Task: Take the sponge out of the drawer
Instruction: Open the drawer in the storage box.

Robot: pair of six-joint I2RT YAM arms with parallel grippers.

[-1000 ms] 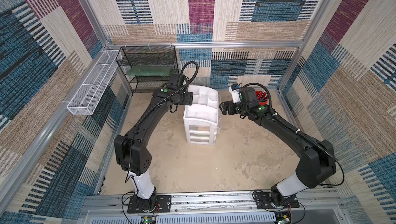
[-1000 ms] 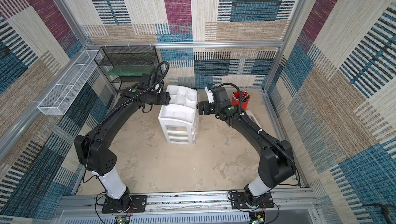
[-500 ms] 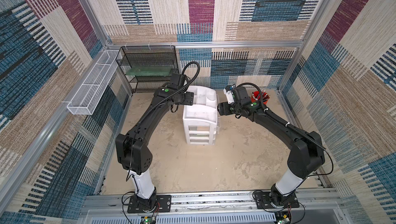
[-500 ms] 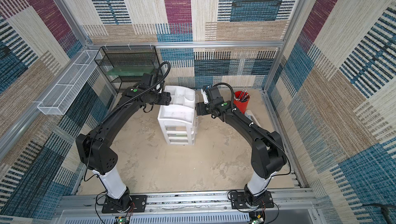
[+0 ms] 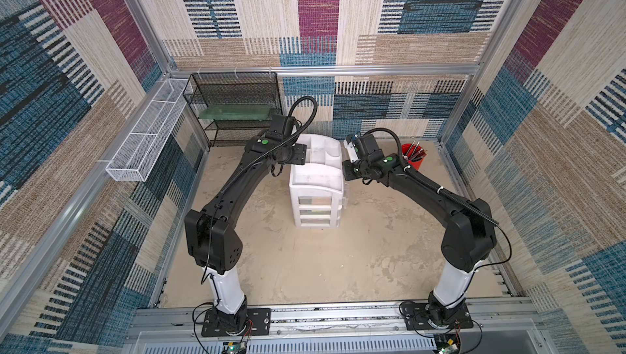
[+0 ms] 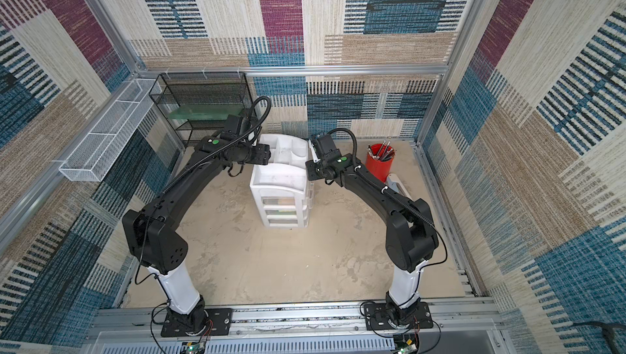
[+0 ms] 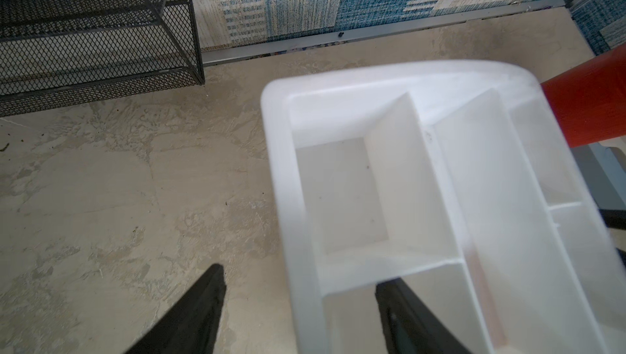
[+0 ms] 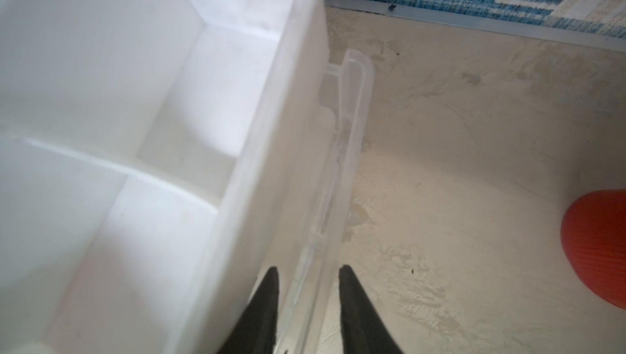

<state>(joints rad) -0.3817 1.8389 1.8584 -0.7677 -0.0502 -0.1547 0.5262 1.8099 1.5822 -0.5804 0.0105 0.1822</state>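
The white drawer tower [image 5: 316,182] [image 6: 277,179] stands mid-table, its three translucent fronts facing right and all pushed in. The sponge is hidden; only blurred tan and green shapes show through the side wall's openings. My left gripper [image 7: 299,274] is open at the tray top's left rim [image 7: 291,220], with one finger outside the wall and one inside a compartment. My right gripper [image 8: 308,269] is at the tower's right side [image 5: 347,169]. Its fingers are closed in on a clear plastic drawer front that runs along that side.
A red cup [image 5: 415,157] [image 8: 599,250] holding pencils stands at the back right, close behind my right arm. A black mesh shelf [image 5: 237,108] fills the back left corner. A white wire basket [image 5: 149,138] hangs on the left wall. A white object [image 6: 396,181] lies beside the cup.
My right gripper has moved left against the tower's right side and its jaws have narrowed from wide open. The left arm has barely moved.
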